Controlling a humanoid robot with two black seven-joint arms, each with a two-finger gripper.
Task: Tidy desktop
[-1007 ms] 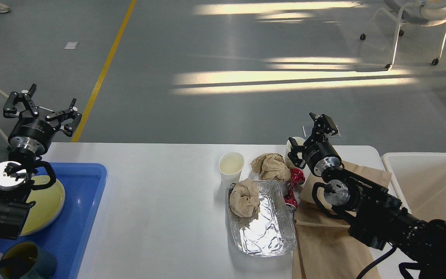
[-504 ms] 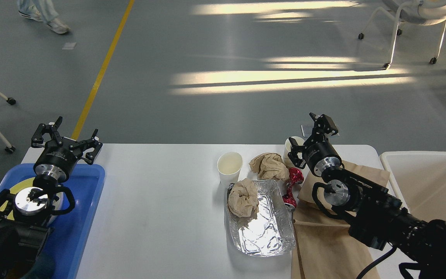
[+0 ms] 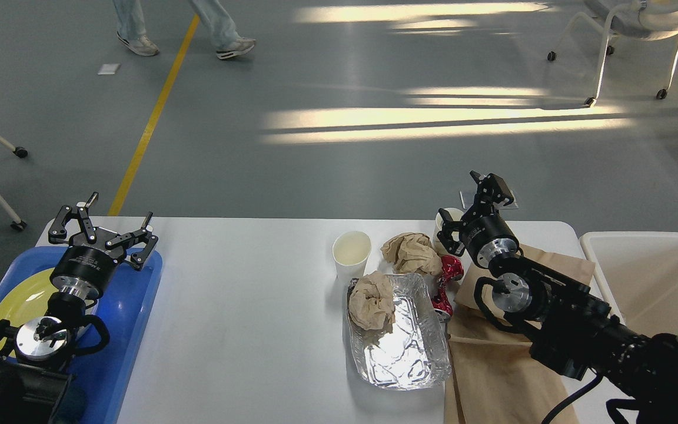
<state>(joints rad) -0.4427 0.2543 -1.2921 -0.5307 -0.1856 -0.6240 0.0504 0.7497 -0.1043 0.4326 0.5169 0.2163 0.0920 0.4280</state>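
Grey hall floor behind the desktop [image 3: 245, 306] filling the foreground | my left gripper [image 3: 103, 231] has dropped over its left edge, fingers spread, empty | right gripper [image 3: 473, 206] unmoved at far right, spacing unclear | litter remains.

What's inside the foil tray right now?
A crumpled brown paper ball sits at the far end of the foil tray; the rest looks bare. Whatever lies beneath the ball is hidden.

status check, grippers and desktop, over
Left gripper open over blue tray. Right gripper open, empty, beside far paper cup. Desktop uncleared: foil tray, crumpled paper, cup.
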